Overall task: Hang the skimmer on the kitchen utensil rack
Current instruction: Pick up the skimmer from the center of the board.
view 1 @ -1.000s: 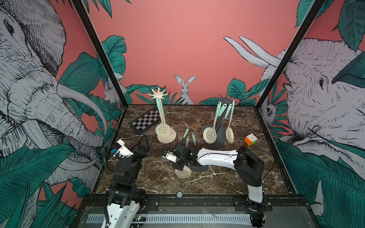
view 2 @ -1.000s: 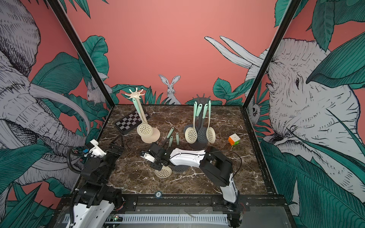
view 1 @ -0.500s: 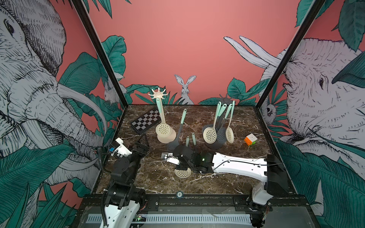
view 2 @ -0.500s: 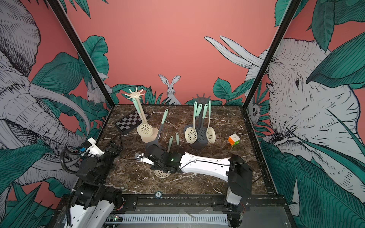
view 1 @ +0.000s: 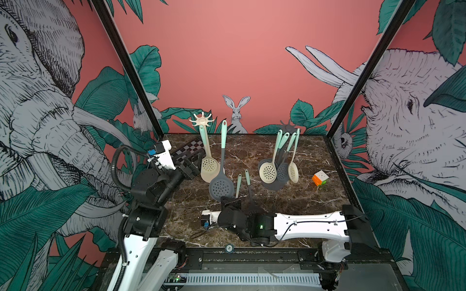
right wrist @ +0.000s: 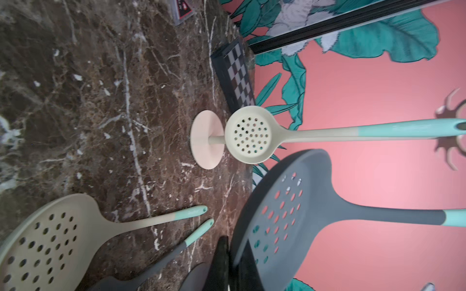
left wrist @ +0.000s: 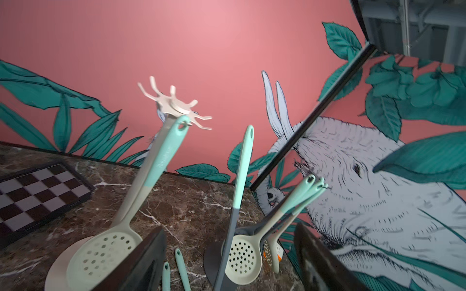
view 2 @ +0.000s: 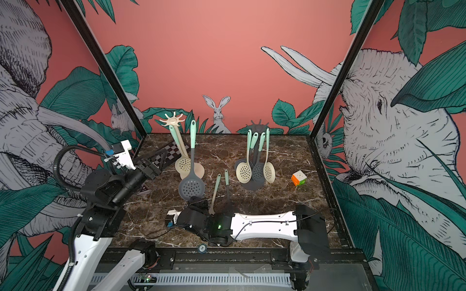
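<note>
Since a second ago the grey skimmer has gone from lying on the table with the others to standing nearly upright, carried toward the beige rack, and the right arm has stretched out low across the front of the table. The right gripper is clamped on the lower edge of the skimmer's perforated head, with the handle pointing up. The handle's mint tip is level with the rack's crown of hooks and just beside it. In the left wrist view the eyelet end stands apart from the hooks and rests on none of them.

A beige skimmer already hangs from that rack, its head just behind the grey one's. The left gripper has pushed forward over the chessboard and sits high up near the rack. Its fingers are spread wide with nothing between them.

Two more skimmers lie side by side on the marble table, just beyond the right wrist. Farther right a dark grey rack carries four hung utensils, and a coloured cube sits near the table's right edge.
</note>
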### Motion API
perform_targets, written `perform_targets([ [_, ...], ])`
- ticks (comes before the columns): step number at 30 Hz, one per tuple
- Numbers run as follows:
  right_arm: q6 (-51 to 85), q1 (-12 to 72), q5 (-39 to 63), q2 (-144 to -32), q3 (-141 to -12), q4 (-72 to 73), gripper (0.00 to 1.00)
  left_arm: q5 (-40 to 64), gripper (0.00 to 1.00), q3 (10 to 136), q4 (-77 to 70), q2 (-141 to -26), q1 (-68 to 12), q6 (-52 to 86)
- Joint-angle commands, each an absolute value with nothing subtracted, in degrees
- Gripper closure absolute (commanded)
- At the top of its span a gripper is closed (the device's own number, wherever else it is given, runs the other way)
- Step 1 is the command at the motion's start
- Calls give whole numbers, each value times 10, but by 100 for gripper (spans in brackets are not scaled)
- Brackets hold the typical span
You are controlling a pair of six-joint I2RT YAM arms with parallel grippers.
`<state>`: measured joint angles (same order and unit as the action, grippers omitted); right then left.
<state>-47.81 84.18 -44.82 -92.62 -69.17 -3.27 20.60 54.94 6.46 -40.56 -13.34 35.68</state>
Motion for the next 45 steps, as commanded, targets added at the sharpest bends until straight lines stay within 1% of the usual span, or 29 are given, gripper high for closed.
perform_targets([
  [1, -582, 855, -523, -913, -677, 105, 100, 326, 21, 570, 39, -435, -130, 336],
  [5, -623, 865, -536, -932, -675, 149, 100, 370, 24, 573, 8, -458, -130, 354],
  [15, -625, 873, -517, -944, -685, 142, 100, 415, 34, 571, -18, -469, -130, 371],
  [17, -623, 873, -515, -949, -686, 141, 100, 414, 39, 570, -22, -470, -130, 373],
  [20, -620, 874, -512, -953, -688, 140, 100, 410, 50, 569, -18, -472, -130, 372],
  [26, -614, 874, -505, -954, -681, 145, 100, 410, 64, 566, -21, -481, -130, 377],
  [30, -607, 874, -500, -953, -679, 143, 100, 409, 64, 560, -30, -487, -130, 385],
  [31, -607, 874, -500, -952, -680, 144, 100, 410, 67, 559, -31, -489, -131, 385],
  [38, -597, 874, -490, -950, -678, 142, 100, 414, 87, 552, -46, -493, -130, 393],
  [41, -590, 874, -487, -950, -678, 140, 100, 417, 100, 549, -48, -494, -131, 395],
  [45, -581, 874, -487, -949, -678, 138, 100, 410, 100, 548, -47, -492, -131, 393],
])
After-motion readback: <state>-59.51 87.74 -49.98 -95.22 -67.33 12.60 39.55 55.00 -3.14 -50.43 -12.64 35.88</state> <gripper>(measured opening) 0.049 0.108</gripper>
